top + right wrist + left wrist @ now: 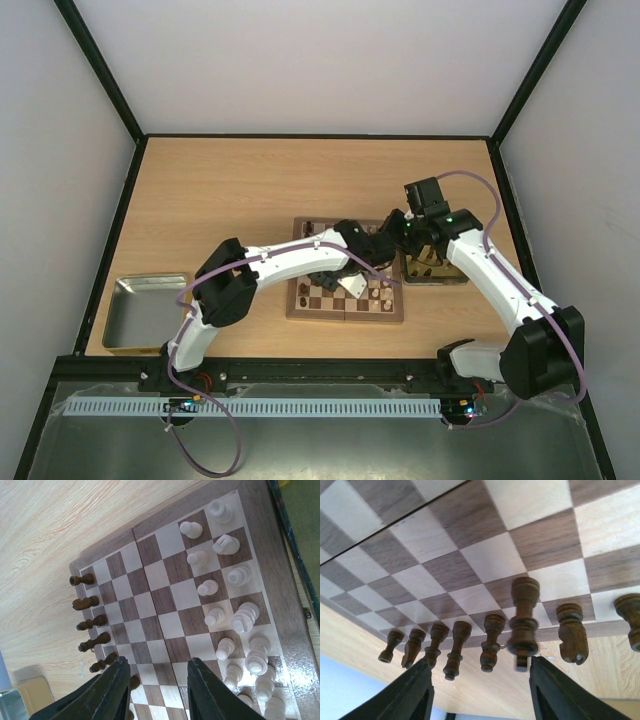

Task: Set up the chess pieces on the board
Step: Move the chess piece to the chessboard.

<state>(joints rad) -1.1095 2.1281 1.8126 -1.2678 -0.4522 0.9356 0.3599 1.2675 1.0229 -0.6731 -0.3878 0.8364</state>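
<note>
The table point(200, 200) is lying beneath the board point(167, 612). The left gripper point(480, 662) is hovering at the board's dark-side edge with its claw spread and pinching nothing, and a tall dark piece point(524, 622) is standing between its fingers, untouched. The right gripper point(159, 661) is hanging above the board, likewise spread and empty. The cream pieces point(240, 615) are lining the board's opposite edge.

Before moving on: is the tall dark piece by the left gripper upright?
Upright: the tall dark piece stands base-down on the board.
</note>
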